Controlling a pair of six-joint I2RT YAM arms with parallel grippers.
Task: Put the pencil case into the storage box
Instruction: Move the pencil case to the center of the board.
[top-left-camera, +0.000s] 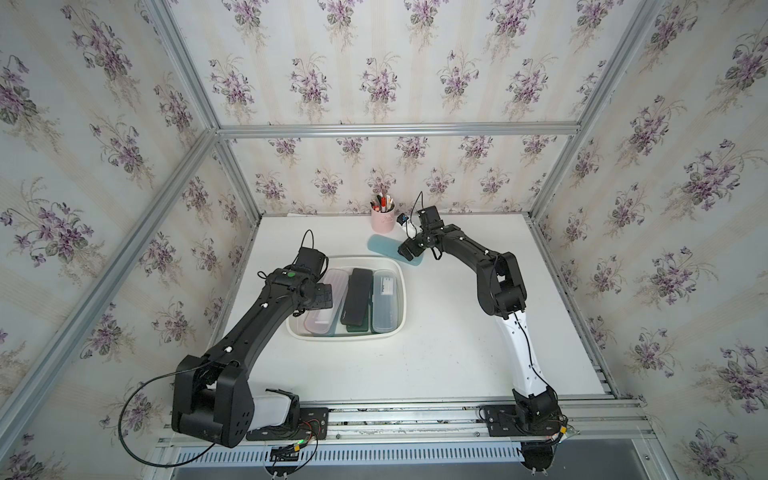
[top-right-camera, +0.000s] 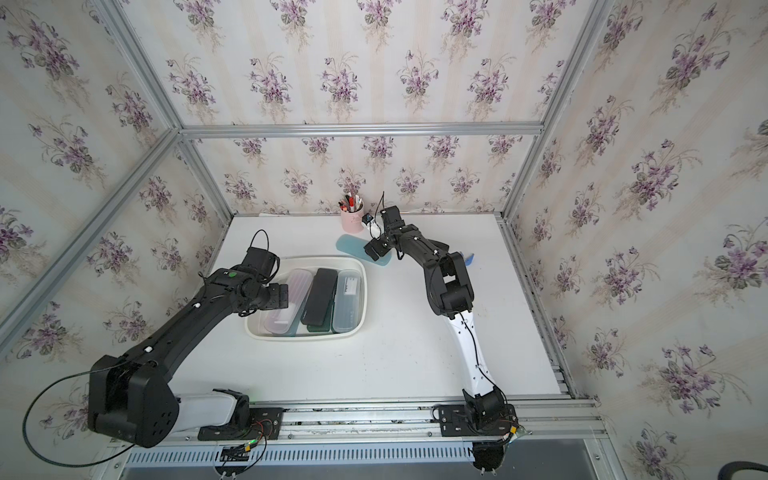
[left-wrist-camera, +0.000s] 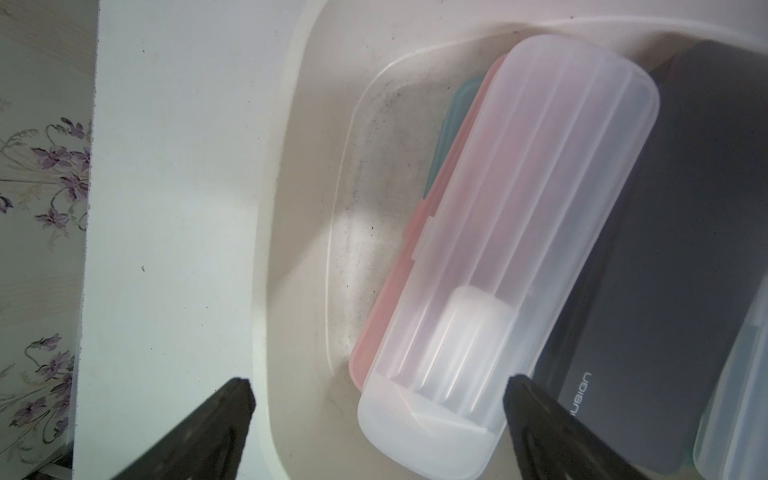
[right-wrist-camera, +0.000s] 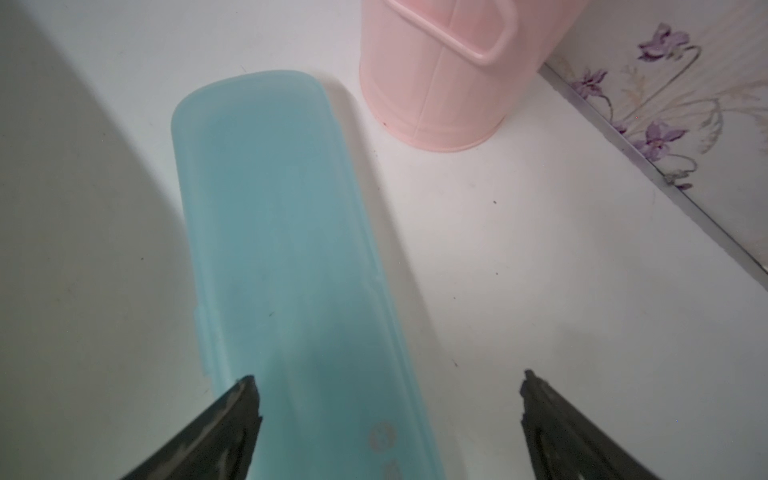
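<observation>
A light blue pencil case lies flat on the white table beyond the storage box. My right gripper hovers open over its near end; one fingertip is above the case, the other off to the side over bare table. The storage box, a shallow white tub, holds a pink-and-clear case, a black case and a grey clear case. My left gripper hangs open above the box's left end, holding nothing.
A pink pen cup full of pens stands at the back wall, close to the blue case's far end. The small white and blue object beside the cup is part of my right wrist. Aluminium frame posts and floral walls enclose the table.
</observation>
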